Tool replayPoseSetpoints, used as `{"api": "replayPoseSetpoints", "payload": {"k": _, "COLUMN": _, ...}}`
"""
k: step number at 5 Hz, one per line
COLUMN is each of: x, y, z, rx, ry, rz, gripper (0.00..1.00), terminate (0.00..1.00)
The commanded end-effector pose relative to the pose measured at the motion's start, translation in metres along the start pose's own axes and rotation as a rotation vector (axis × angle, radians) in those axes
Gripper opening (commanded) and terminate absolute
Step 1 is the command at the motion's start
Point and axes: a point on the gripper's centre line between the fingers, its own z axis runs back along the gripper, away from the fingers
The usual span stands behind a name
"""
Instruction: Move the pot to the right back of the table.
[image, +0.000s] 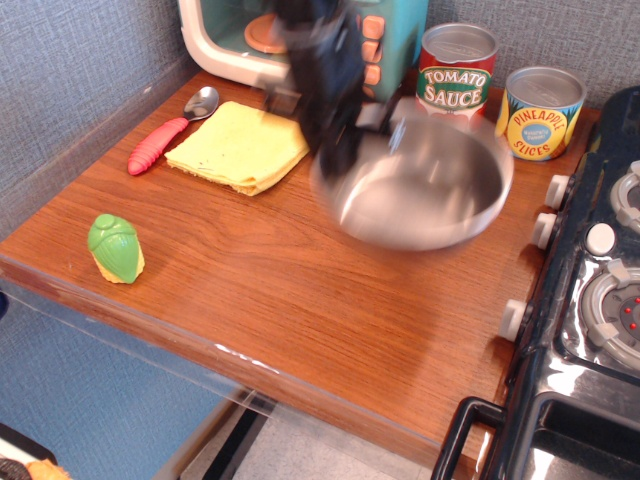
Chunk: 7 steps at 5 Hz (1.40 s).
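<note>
The shiny round stainless-steel pot (420, 185) is being carried, blurred, above the reddish-brown wooden table (250, 270) by the black gripper (345, 150), apparently clamped on its left rim, risking collision with the far tomato-sauce tin (456, 80).

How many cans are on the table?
2. The tomato sauce can stands at the back of the table, and the pineapple slices can is just to its right, beside the stove. The blurred pot could hide something behind it.
</note>
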Motion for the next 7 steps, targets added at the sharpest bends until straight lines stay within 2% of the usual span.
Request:
{"api": "replayPoseSetpoints", "payload": {"k": 1, "x": 0.09, "y": 0.043, "z": 0.003, "rx": 0.028, "ry": -0.08, "rz": 0.177, "gripper": 0.0, "terminate": 0.0}}
{"api": "replayPoseSetpoints", "payload": {"k": 2, "x": 0.089, "y": 0.043, "z": -0.016, "rx": 0.043, "ry": -0.029, "rz": 0.153, "gripper": 0.0, "terminate": 0.0}}
{"api": "replayPoseSetpoints", "payload": {"k": 3, "x": 0.071, "y": 0.041, "z": -0.026, "rx": 0.059, "ry": 0.017, "rz": 0.108, "gripper": 0.0, "terminate": 0.0}}
{"api": "replayPoseSetpoints", "payload": {"k": 4, "x": 0.057, "y": 0.041, "z": -0.029, "rx": 0.081, "ry": 0.04, "rz": 0.085, "gripper": 0.0, "terminate": 0.0}}
{"api": "replayPoseSetpoints", "payload": {"k": 6, "x": 0.053, "y": 0.05, "z": -0.032, "rx": 0.104, "ry": 0.044, "rz": 0.107, "gripper": 0.0, "terminate": 0.0}}
{"api": "replayPoseSetpoints", "payload": {"k": 7, "x": 0.054, "y": 0.052, "z": -0.033, "rx": 0.102, "ry": 0.052, "rz": 0.129, "gripper": 1.0, "terminate": 0.0}}
